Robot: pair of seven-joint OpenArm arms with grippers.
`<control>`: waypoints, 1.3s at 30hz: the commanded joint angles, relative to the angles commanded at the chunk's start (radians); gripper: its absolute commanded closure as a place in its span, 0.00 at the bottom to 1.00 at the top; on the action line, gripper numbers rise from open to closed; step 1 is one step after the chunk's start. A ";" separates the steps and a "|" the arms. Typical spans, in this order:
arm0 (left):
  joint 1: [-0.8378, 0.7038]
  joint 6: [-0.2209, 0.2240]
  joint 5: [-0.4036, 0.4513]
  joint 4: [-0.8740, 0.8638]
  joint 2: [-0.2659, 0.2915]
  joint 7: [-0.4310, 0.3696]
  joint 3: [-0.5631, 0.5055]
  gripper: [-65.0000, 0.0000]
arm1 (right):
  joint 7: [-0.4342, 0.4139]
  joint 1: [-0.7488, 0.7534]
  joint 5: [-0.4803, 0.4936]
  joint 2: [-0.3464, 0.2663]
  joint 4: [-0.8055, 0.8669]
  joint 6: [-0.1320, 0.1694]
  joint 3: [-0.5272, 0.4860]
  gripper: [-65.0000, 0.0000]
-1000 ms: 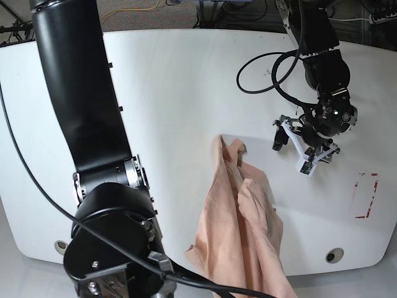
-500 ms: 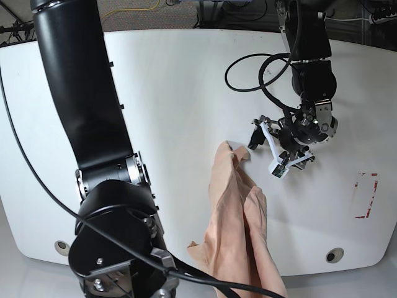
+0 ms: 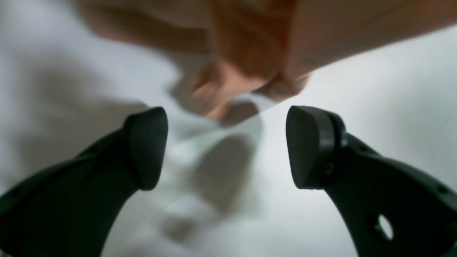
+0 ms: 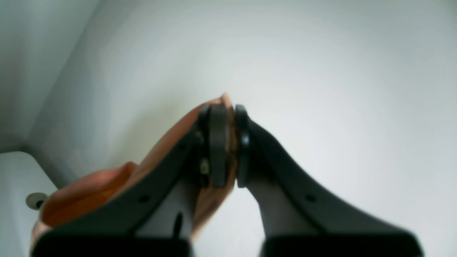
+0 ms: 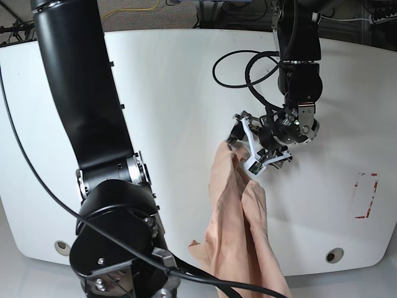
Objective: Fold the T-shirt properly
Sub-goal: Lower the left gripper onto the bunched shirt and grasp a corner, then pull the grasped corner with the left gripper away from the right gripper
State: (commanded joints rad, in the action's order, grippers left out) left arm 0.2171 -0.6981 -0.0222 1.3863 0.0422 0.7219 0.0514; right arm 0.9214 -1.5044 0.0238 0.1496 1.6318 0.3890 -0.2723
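Note:
The peach T-shirt (image 5: 239,230) lies bunched in a long strip on the white table (image 5: 173,93), running from mid-table down past the front edge. My left gripper (image 5: 240,152) hovers at the strip's far end, open. In the left wrist view its fingers (image 3: 146,142) stand wide apart, and the T-shirt's crumpled tip (image 3: 250,53) lies just beyond them, with no cloth between them. In the right wrist view my right gripper (image 4: 226,142) is shut on a fold of the T-shirt (image 4: 89,192), held above the table. In the base view that gripper is out of frame.
The thick black right arm (image 5: 87,112) fills the left of the base view. A black cable loop (image 5: 242,62) hangs in the air from the left arm. Red tape marks (image 5: 366,195) sit at the right. A round hole (image 5: 335,254) is near the front edge.
My left arm has swung left across the table, from well right of the shirt to its far end. The shirt strip has narrowed, and its far end has shifted slightly.

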 joint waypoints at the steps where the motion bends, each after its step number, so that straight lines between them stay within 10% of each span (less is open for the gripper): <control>1: 0.003 0.000 0.000 -0.020 0.000 -0.014 -0.002 0.25 | 0.000 0.000 0.000 0.000 0.000 0.000 0.000 1.00; 12: 0.054 0.000 0.000 -0.143 -0.002 -0.064 -0.003 0.27 | 0.000 0.018 0.000 0.000 0.002 0.000 0.002 1.00; 29: 0.094 0.000 0.005 -0.224 -0.005 -0.064 -0.003 0.98 | 0.000 0.029 0.000 -0.006 0.002 0.000 0.005 1.00; 39: 0.060 0.000 0.005 -0.100 -0.052 -0.055 -0.003 1.00 | 0.005 0.089 -0.006 -0.081 0.049 0.000 0.006 1.00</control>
State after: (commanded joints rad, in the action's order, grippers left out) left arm 0.2770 -0.6981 -0.0176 1.2866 -0.0100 0.6667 0.0483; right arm 0.9260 -1.4154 0.0176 0.0683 1.6809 0.3890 -0.2662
